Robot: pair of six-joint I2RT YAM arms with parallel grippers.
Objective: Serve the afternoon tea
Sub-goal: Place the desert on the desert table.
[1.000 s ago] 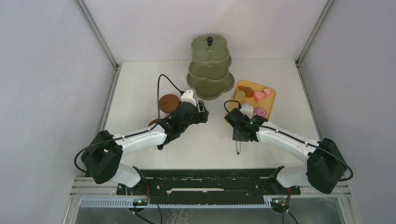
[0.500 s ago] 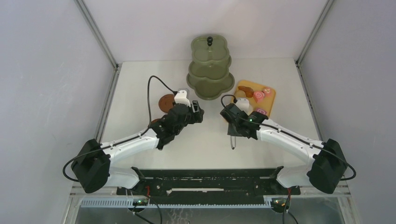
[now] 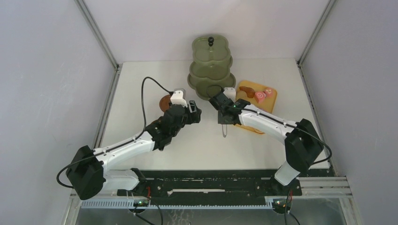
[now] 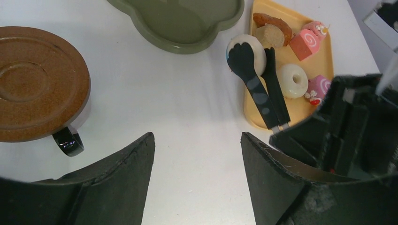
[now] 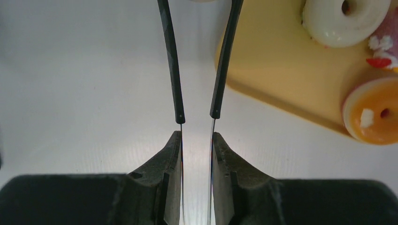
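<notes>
Right gripper [image 5: 196, 138]: fingers pinched on the two thin arms of the black tongs [image 5: 171, 61], gripping near the handle end. The arms are squeezed close but not touching.

Tongs' paw-shaped tips sit on a white donut [image 4: 248, 43] at the left edge of the yellow tray [image 4: 300, 112], the edge nearest the stand. Cannot tell whether that donut is lifted or resting.

Left gripper [image 4: 196, 154]: jaws spread wide, nothing between them, over bare white table [image 4: 164, 108] between saucer and tray.

On the tray:
- second white donut [image 4: 293, 79], just beside the tongs
- pink swirl cake [image 4: 305, 42]
- tan bun [image 4: 271, 35], touching a darker brown piece behind it
- another pink piece [image 4: 320, 86], partly hidden by the right arm
- orange-topped donut [image 5: 375, 117] at the near edge

Green three-tier stand [image 3: 206, 70] with black knob [image 3: 210, 40] at the back of the table, just left of the tray; its visible tiers are bare.

Brown saucer [image 4: 35, 82] on the table to the left, a glossy dark cup handle [image 4: 68, 143] poking out under its rim.
</notes>
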